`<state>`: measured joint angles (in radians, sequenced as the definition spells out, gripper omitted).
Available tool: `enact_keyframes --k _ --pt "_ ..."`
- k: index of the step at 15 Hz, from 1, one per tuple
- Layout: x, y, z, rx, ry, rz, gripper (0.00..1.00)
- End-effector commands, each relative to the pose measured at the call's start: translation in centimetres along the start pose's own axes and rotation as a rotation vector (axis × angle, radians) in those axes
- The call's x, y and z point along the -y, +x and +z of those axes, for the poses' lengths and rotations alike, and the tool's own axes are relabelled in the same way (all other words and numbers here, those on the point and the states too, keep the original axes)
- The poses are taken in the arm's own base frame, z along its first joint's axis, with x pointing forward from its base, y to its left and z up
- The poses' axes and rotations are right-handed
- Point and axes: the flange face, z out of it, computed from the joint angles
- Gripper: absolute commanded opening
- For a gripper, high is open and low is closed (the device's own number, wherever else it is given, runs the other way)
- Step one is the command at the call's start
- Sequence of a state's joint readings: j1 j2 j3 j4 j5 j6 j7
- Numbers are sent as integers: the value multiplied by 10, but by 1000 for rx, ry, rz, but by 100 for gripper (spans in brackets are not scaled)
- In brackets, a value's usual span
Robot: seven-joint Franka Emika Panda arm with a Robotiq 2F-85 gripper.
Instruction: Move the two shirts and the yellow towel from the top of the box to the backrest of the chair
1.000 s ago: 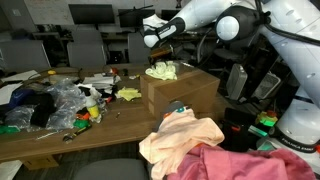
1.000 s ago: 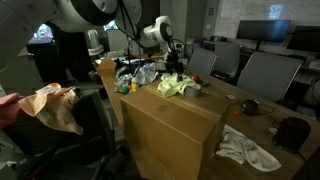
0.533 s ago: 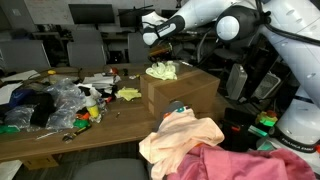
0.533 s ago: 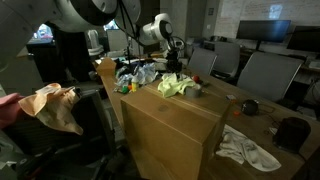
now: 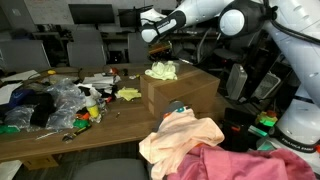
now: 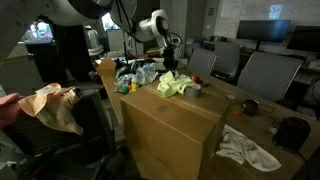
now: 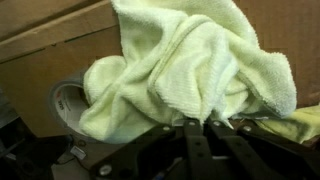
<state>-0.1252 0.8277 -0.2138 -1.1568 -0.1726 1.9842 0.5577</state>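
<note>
In an exterior view, the white arm reaches in from the right and its claw point(image 5: 152, 38) is closed on the yellow towel point(image 5: 162, 70). The towel lies bunched on the far left part of the top of the cardboard box point(image 5: 185, 95), pinched in the claw. In the near foreground a peach shirt point(image 5: 182, 135) and a pink shirt point(image 5: 228, 162) are draped over the chair. Left of the box, the desk point(image 5: 120, 115) carries a heap of plastic bags and small clutter point(image 5: 55, 100).

In an exterior view from the box's other side, the claw point(image 6: 172, 52) is closed on the towel point(image 6: 178, 85), which sits on the far end of the box point(image 6: 170, 135). The peach shirt point(image 6: 50, 105) hangs on the left. A white cloth point(image 6: 250, 148) lies on the desk to the right.

In the wrist view, the towel point(image 7: 190, 65) fills most of the picture, resting on the box point(image 7: 45, 55). The dark claw point(image 7: 198, 126) shows at the bottom edge. It is nearly closed.
</note>
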Motion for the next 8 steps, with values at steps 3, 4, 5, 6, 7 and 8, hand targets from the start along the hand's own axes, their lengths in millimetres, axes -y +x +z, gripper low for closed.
enact_keyframes --k 3,4,5,6,7,8 --pt "1 -67 -68 21 18 -119 1" --pt "3 -80 -79 20 18 -142 1" --pt "4 -95 -89 23 16 -162 1" --pt "3 -110 -100 25 14 -180 1" --pt "2 -125 -110 26 9 -197 1" --pt "0 -140 -119 27 3 -217 1"
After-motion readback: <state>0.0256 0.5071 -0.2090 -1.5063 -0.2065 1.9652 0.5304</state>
